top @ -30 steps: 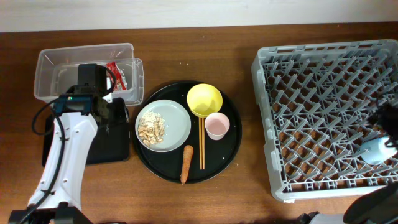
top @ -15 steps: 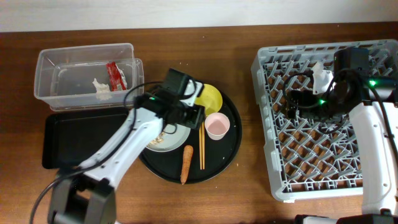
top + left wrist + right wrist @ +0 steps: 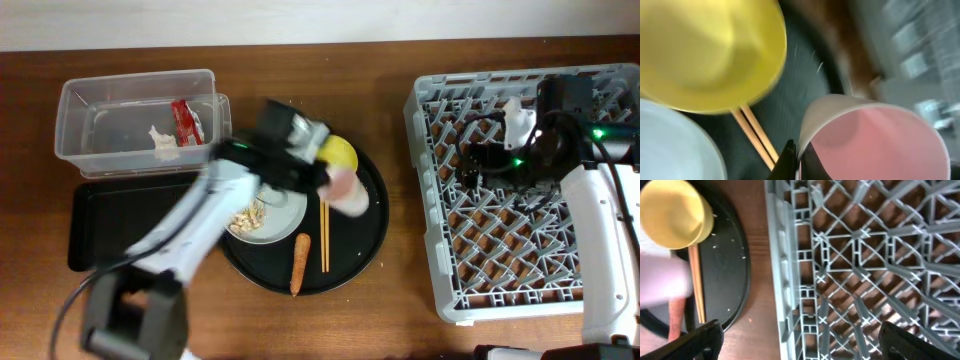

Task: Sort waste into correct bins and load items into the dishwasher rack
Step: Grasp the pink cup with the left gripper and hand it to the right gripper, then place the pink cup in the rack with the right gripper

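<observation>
My left gripper (image 3: 333, 181) (image 3: 799, 151) is shut on the near rim of the small pink cup (image 3: 351, 192) (image 3: 875, 142), one finger inside and one outside, over the round black tray (image 3: 372, 235). Beside the cup are the yellow bowl (image 3: 338, 153) (image 3: 705, 50) and the wooden chopsticks (image 3: 324, 235) (image 3: 754, 134). The white plate (image 3: 282, 222) holds beige food scraps (image 3: 243, 217). An orange carrot (image 3: 299, 265) lies on the tray's front. My right gripper (image 3: 468, 165) (image 3: 800, 347) hangs open above the grey dishwasher rack (image 3: 530, 270) (image 3: 865, 255).
The clear tub (image 3: 75, 110) at the back left holds a red wrapper (image 3: 185, 118) and a white tissue (image 3: 160, 140). The shallow black rectangular tray (image 3: 100, 225) lies in front of it. My left arm crosses over the plate. Bare wood separates the round tray and the rack.
My left arm swung from the clear tub to the round tray and its jaws closed on the pink cup's rim. The right arm moved up over the rack's left part.
</observation>
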`<state>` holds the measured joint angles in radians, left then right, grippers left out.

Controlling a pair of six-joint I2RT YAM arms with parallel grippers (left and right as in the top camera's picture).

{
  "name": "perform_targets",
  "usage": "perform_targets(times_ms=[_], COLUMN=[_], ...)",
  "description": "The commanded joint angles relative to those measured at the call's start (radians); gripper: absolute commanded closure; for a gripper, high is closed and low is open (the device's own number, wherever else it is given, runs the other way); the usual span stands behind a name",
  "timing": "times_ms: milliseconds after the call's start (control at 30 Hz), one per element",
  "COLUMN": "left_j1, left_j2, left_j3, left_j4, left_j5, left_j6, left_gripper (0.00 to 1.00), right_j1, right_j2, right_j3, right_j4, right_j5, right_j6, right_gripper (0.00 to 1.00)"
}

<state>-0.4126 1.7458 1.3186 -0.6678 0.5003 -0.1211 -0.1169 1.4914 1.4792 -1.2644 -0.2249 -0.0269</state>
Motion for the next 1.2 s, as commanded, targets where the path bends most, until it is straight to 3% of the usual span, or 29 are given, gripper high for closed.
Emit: perform_targets(times_ms=[0, 67, 167, 267, 500, 700, 833, 867, 900, 933, 1000, 1067, 1133, 1167], left_j1=[0.180, 0.266, 0.277, 0.264, 0.206, 0.206, 0.206, 0.206, 0.206, 0.206, 0.206, 0.206, 0.206, 0.208], left_j2=[-0.085, -0.085, -0.085, -0.085, -0.085, -0.085, -0.085, -0.085, -0.085, -0.085, -0.086, -0.086, -0.088, -0.094], left_j3=[0.043, 0.043, 0.043, 0.043, 0.043, 0.043, 0.043, 0.043, 0.043, 0.043, 0.043, 0.043, 0.043, 0.043], left_j4=[0.005, 0.035, 0.113, 0.173, 0.190, 0.194, 0.196, 0.197, 0.196, 0.196, 0.140, -0.042, -0.194, -0.237], left_j5=[0.420, 0.676, 0.830, 0.847, 0.846, 0.846, 0.846, 0.846, 0.841, 0.834, 0.696, 0.388, 0.026, -0.084], left_j6=[-0.005, -0.005, -0.068, -0.140, -0.172, -0.201, -0.201, -0.201, -0.200, -0.199, -0.161, -0.046, -0.034, -0.034], left_gripper=[1.00, 1.00, 1.00, 1.00, 1.00, 1.00, 0.99, 0.88, 0.63, 0.57, 0.51, 0.48, 0.42, 0.41], right_j1=[0.005, 0.006, 0.024, 0.122, 0.320, 0.346, 0.346, 0.346, 0.346, 0.346, 0.344, 0.307, 0.219, 0.148], right_j2=[0.006, 0.021, 0.036, 0.037, 0.037, 0.037, 0.037, 0.037, 0.037, 0.037, 0.037, 0.035, 0.035, 0.035], right_j3=[-0.004, -0.004, -0.004, -0.004, -0.004, -0.004, -0.004, -0.004, -0.004, -0.004, -0.004, -0.001, 0.031, 0.064], right_j4=[0.032, 0.032, 0.051, 0.139, 0.304, 0.323, 0.323, 0.323, 0.321, 0.314, 0.301, 0.262, 0.182, 0.119], right_j5=[-0.314, -0.587, -0.848, -0.902, -0.912, -0.912, -0.903, -0.888, -0.866, -0.835, -0.681, -0.510, -0.401, -0.343], right_j6=[-0.166, -0.313, -0.423, -0.422, -0.403, -0.403, -0.403, -0.402, -0.402, -0.402, -0.335, -0.256, -0.179, -0.152], right_gripper=[0.02, 0.02, 0.02, 0.02, 0.00, 0.42, 0.52, 0.53, 0.56, 0.56, 0.56, 0.56, 0.57, 0.57])
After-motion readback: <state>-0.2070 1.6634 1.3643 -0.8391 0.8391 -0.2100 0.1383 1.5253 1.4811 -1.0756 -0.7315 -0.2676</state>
